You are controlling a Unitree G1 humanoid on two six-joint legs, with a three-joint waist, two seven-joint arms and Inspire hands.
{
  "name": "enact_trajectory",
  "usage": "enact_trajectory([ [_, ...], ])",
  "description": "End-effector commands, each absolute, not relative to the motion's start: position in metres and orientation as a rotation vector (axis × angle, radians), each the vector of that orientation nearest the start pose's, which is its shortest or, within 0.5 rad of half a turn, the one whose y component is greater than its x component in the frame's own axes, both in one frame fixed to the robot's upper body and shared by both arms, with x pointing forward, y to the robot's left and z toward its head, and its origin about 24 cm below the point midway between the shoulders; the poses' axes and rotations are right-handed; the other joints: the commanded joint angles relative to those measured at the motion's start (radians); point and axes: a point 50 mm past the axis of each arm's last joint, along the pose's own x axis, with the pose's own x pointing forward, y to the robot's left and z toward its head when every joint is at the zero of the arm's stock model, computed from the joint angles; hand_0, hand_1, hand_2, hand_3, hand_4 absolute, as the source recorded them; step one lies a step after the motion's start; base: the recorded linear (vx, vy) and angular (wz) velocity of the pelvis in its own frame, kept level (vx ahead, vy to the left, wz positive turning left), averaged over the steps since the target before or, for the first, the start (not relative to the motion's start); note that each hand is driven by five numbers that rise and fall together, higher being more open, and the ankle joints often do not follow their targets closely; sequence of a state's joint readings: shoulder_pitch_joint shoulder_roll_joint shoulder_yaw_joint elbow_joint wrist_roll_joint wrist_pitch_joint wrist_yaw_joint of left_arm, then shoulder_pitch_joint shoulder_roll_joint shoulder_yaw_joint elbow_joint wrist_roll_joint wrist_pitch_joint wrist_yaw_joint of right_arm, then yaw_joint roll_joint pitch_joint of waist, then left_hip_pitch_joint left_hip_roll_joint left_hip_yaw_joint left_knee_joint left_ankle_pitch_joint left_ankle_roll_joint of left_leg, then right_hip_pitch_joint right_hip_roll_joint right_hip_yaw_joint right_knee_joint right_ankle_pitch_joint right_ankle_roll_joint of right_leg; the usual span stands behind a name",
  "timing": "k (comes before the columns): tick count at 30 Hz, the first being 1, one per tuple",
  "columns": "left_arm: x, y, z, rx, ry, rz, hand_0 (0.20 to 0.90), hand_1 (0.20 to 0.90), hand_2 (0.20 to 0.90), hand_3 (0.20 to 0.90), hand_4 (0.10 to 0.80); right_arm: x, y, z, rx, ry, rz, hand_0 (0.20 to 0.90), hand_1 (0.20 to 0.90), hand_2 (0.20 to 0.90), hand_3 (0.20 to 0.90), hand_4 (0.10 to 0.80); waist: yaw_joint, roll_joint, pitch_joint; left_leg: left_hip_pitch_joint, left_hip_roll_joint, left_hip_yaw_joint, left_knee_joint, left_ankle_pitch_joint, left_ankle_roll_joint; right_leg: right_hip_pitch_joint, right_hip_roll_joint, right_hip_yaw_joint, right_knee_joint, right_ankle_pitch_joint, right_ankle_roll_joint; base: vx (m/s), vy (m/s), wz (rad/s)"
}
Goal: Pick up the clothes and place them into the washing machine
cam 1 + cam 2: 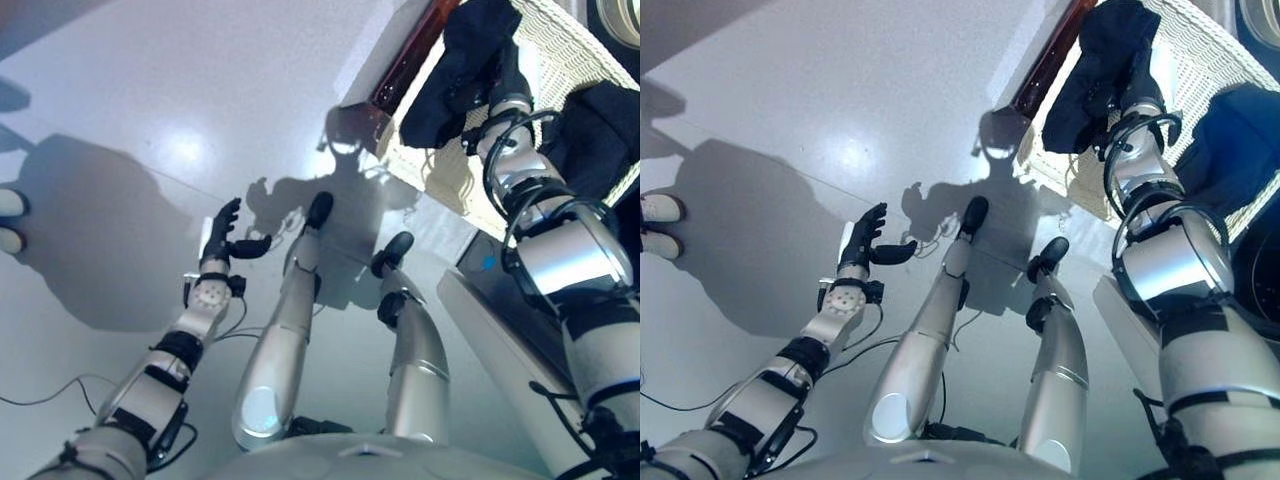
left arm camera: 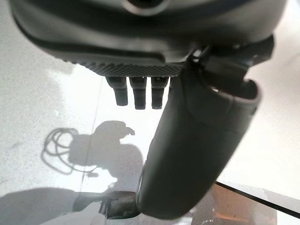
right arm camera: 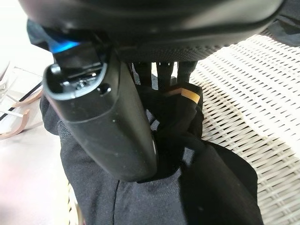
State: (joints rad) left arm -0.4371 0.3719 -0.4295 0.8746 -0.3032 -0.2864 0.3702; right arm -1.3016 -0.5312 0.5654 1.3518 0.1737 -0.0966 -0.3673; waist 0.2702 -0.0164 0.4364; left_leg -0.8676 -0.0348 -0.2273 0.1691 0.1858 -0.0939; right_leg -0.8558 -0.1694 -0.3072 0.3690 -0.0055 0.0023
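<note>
A black garment [image 1: 455, 75] lies bunched over the near rim of the white wicker basket [image 1: 565, 50] at the upper right. My right hand [image 1: 506, 72] reaches into the basket. In the right wrist view its fingers and thumb [image 3: 108, 117] are open against the black garment [image 3: 187, 187], above the wicker weave [image 3: 253, 93]. A dark blue garment [image 1: 600, 115] lies in the basket to the right of the arm. My left hand [image 1: 222, 235] is open and empty over the floor at the lower left, and its straight fingers [image 2: 136, 96] show in the left wrist view.
The basket rests on a dark brown box [image 1: 405, 55]. A round edge of the washing machine [image 1: 622, 18] shows at the top right corner. A person's white shoes [image 1: 660, 222] stand at the left edge on the pale glossy floor [image 1: 200, 90].
</note>
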Motion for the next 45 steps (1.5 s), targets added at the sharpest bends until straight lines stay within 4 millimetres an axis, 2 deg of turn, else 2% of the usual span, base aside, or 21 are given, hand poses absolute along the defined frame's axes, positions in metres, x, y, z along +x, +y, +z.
enact_trajectory([
  [1, 0.310, 0.209, 0.005, 0.322, 0.104, 0.224, 0.900, 0.900, 0.900, 0.900, 0.800, 0.414, -0.261, 0.240, -0.829, -0.105, -0.493, 0.300, 0.300, 0.300, 0.300, 0.400, 0.050, 0.046, 0.045, -0.014, -0.075, 0.085, 0.018, -0.064, 0.015, 0.092, -0.011, 0.084, -0.011, -0.073, 0.076, 0.000, 0.000, 0.00],
  [10, 0.305, 0.208, -0.004, 0.331, 0.134, 0.234, 0.900, 0.900, 0.900, 0.900, 0.800, 0.411, -0.269, 0.231, -0.800, -0.074, -0.535, 0.300, 0.300, 0.300, 0.300, 0.400, 0.034, 0.067, 0.043, -0.004, -0.073, 0.099, 0.018, -0.060, 0.017, 0.090, -0.010, 0.105, -0.009, -0.064, 0.080, -0.024, 0.009, -0.02],
  [17, 0.301, 0.207, -0.013, 0.339, 0.173, 0.236, 0.900, 0.900, 0.900, 0.900, 0.800, 0.410, -0.269, 0.223, -0.585, -0.095, -0.565, 0.300, 0.300, 0.300, 0.300, 0.400, 0.011, 0.066, 0.040, 0.029, -0.064, 0.111, 0.017, -0.065, 0.024, 0.107, 0.000, 0.129, -0.009, -0.061, 0.082, -0.022, 0.006, -0.04],
  [18, 0.300, 0.206, -0.015, 0.339, 0.181, 0.236, 0.900, 0.900, 0.900, 0.900, 0.800, 0.410, -0.265, 0.218, -0.468, -0.110, -0.565, 0.300, 0.300, 0.300, 0.300, 0.400, -0.001, 0.066, 0.038, 0.041, -0.062, 0.117, 0.019, -0.068, 0.026, 0.113, 0.003, 0.137, -0.007, -0.059, 0.081, -0.029, 0.019, -0.08],
  [19, 0.300, 0.206, -0.015, 0.340, 0.182, 0.236, 0.900, 0.900, 0.900, 0.900, 0.800, 0.410, -0.265, 0.217, -0.467, -0.110, -0.566, 0.300, 0.300, 0.300, 0.300, 0.400, 0.000, 0.065, 0.038, 0.042, -0.062, 0.117, 0.019, -0.068, 0.026, 0.113, 0.003, 0.138, -0.007, -0.059, 0.081, -0.027, 0.016, -0.08],
  [21, 0.294, 0.206, -0.022, 0.344, 0.209, 0.234, 0.900, 0.900, 0.900, 0.900, 0.800, 0.408, -0.264, 0.211, -0.235, -0.139, -0.577, 0.300, 0.300, 0.300, 0.300, 0.400, -0.020, 0.065, 0.028, 0.064, -0.056, 0.129, 0.018, -0.075, 0.030, 0.125, 0.007, 0.152, -0.006, -0.059, 0.081, -0.019, 0.022, -0.10],
  [22, 0.294, 0.206, -0.023, 0.345, 0.210, 0.233, 0.900, 0.900, 0.900, 0.900, 0.800, 0.408, -0.265, 0.210, -0.234, -0.138, -0.577, 0.300, 0.300, 0.300, 0.300, 0.400, -0.019, 0.064, 0.028, 0.066, -0.056, 0.129, 0.018, -0.075, 0.030, 0.126, 0.007, 0.152, -0.006, -0.059, 0.081, -0.032, 0.033, -0.13],
  [23, 0.291, 0.206, -0.026, 0.346, 0.227, 0.235, 0.900, 0.900, 0.900, 0.900, 0.800, 0.408, -0.260, 0.210, -0.045, -0.183, -0.568, 0.300, 0.300, 0.300, 0.300, 0.400, -0.034, 0.066, 0.024, 0.081, -0.051, 0.137, 0.014, -0.077, 0.032, 0.135, 0.008, 0.159, -0.010, -0.057, 0.082, -0.122, 0.064, -0.15],
  [24, 0.289, 0.206, -0.029, 0.348, 0.237, 0.234, 0.900, 0.900, 0.900, 0.900, 0.800, 0.406, -0.261, 0.207, 0.059, -0.204, -0.573, 0.300, 0.300, 0.300, 0.300, 0.400, -0.039, 0.074, 0.025, 0.077, -0.046, 0.145, 0.013, -0.051, 0.037, 0.130, 0.010, 0.156, -0.016, -0.029, 0.077, -0.130, 0.089, -0.17],
  [27, 0.284, 0.202, -0.036, 0.340, 0.265, 0.221, 0.900, 0.900, 0.900, 0.900, 0.800, 0.402, -0.251, 0.201, 0.434, -0.319, -0.501, 0.300, 0.300, 0.300, 0.300, 0.400, -0.065, 0.089, 0.020, 0.103, -0.044, 0.160, 0.013, -0.057, 0.041, 0.148, 0.013, 0.174, -0.017, -0.032, 0.077, -0.050, 0.055, -0.22],
  [28, 0.283, 0.202, -0.037, 0.342, 0.267, 0.220, 0.900, 0.900, 0.900, 0.900, 0.800, 0.401, -0.251, 0.200, 0.436, -0.317, -0.502, 0.300, 0.300, 0.300, 0.300, 0.400, -0.063, 0.088, 0.020, 0.105, -0.044, 0.161, 0.013, -0.057, 0.041, 0.149, 0.013, 0.175, -0.017, -0.032, 0.077, -0.001, 0.024, -0.18],
  [30, 0.276, 0.200, -0.045, 0.322, 0.299, 0.208, 0.900, 0.900, 0.900, 0.900, 0.800, 0.396, -0.249, 0.197, 0.714, -0.405, -0.476, 0.300, 0.300, 0.300, 0.300, 0.400, -0.078, 0.112, 0.006, 0.129, -0.044, 0.171, 0.010, -0.060, 0.047, 0.164, 0.015, 0.192, -0.019, -0.034, 0.076, -0.008, 0.062, -0.18],
  [32, 0.270, 0.197, -0.053, 0.308, 0.331, 0.192, 0.900, 0.900, 0.900, 0.900, 0.800, 0.393, -0.248, 0.195, 0.887, -0.461, -0.454, 0.300, 0.300, 0.300, 0.300, 0.400, -0.086, 0.130, -0.006, 0.150, -0.044, 0.182, 0.006, -0.063, 0.053, 0.175, 0.017, 0.208, -0.023, -0.034, 0.077, -0.001, 0.071, -0.29],
  [34, 0.267, 0.197, -0.056, 0.299, 0.345, 0.189, 0.900, 0.900, 0.900, 0.900, 0.800, 0.391, -0.247, 0.193, 0.927, -0.483, -0.446, 0.300, 0.300, 0.300, 0.300, 0.400, -0.088, 0.135, -0.009, 0.163, -0.043, 0.190, 0.002, -0.064, 0.055, 0.183, 0.019, 0.216, -0.026, -0.032, 0.077, 0.014, 0.052, -0.25],
  [35, 0.260, 0.194, -0.062, 0.281, 0.373, 0.174, 0.900, 0.900, 0.900, 0.900, 0.800, 0.389, -0.241, 0.189, 1.036, -0.517, -0.413, 0.300, 0.300, 0.300, 0.300, 0.400, -0.097, 0.150, -0.021, 0.182, -0.044, 0.199, -0.002, -0.067, 0.061, 0.197, 0.020, 0.228, -0.035, -0.030, 0.079, 0.038, 0.068, -0.16],
  [37, 0.254, 0.191, -0.069, 0.261, 0.399, 0.161, 0.900, 0.900, 0.900, 0.900, 0.800, 0.386, -0.237, 0.187, 1.144, -0.559, -0.389, 0.300, 0.300, 0.300, 0.300, 0.400, -0.104, 0.164, -0.033, 0.206, -0.045, 0.207, -0.009, -0.070, 0.065, 0.217, 0.022, 0.242, -0.047, -0.028, 0.080, 0.032, 0.043, -0.21],
  [40, 0.246, 0.187, -0.076, 0.230, 0.430, 0.149, 0.900, 0.900, 0.900, 0.900, 0.800, 0.382, -0.232, 0.185, 1.240, -0.613, -0.373, 0.300, 0.300, 0.300, 0.300, 0.400, -0.118, 0.180, -0.048, 0.226, -0.045, 0.225, -0.011, -0.074, 0.069, 0.231, 0.024, 0.262, -0.058, -0.024, 0.081, 0.020, 0.064, -0.20],
  [45, 0.241, 0.179, -0.081, 0.214, 0.447, 0.127, 0.900, 0.900, 0.900, 0.900, 0.800, 0.374, -0.240, 0.199, 1.304, -0.725, -0.415, 0.300, 0.300, 0.300, 0.300, 0.400, -0.137, 0.209, -0.059, 0.246, -0.048, 0.241, -0.017, -0.078, 0.074, 0.234, 0.027, 0.282, -0.052, -0.024, 0.079, 0.004, 0.026, -0.14],
])
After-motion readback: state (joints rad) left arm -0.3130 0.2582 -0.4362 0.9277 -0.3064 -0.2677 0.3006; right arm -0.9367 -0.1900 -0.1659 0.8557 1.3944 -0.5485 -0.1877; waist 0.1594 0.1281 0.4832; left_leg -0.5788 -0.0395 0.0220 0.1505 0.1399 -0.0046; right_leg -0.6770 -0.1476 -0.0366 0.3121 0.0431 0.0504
